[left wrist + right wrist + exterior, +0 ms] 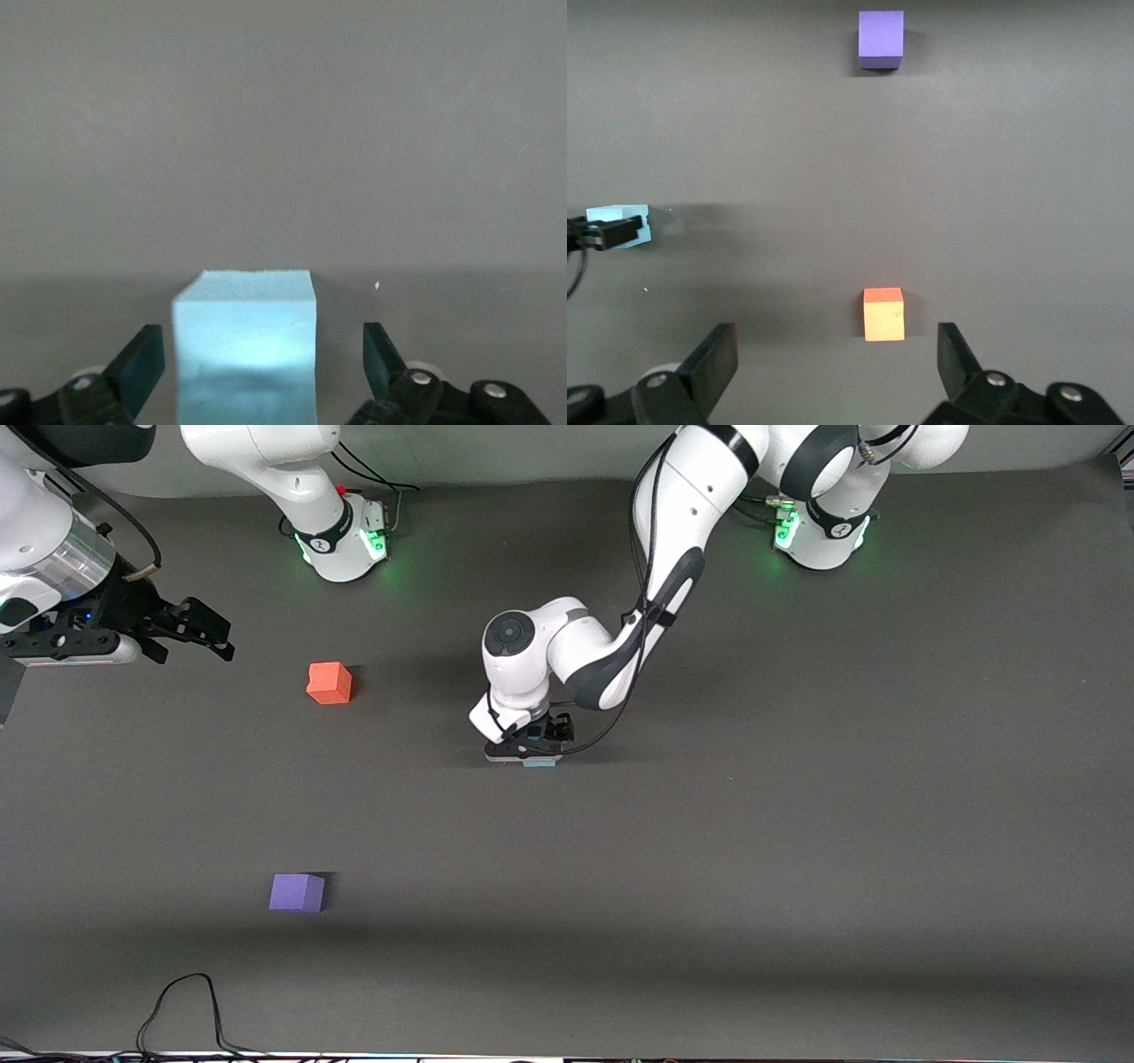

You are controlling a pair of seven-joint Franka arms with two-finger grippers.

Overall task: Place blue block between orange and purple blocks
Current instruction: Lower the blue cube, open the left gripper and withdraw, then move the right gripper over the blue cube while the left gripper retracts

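The blue block (540, 762) lies on the dark table mat near the middle, mostly hidden under my left gripper (528, 749). In the left wrist view the blue block (245, 345) sits between the open fingers of the left gripper (264, 359), with a gap on each side. The orange block (330, 683) lies toward the right arm's end. The purple block (298, 892) lies nearer the front camera than the orange one. My right gripper (190, 631) is open and empty in the air beside the orange block (883, 314); the right wrist view also shows the purple block (881, 38).
A black cable (182, 1005) loops on the mat at the edge nearest the front camera. The two arm bases (345, 540) stand along the edge farthest from that camera. The mat (797, 824) is bare toward the left arm's end.
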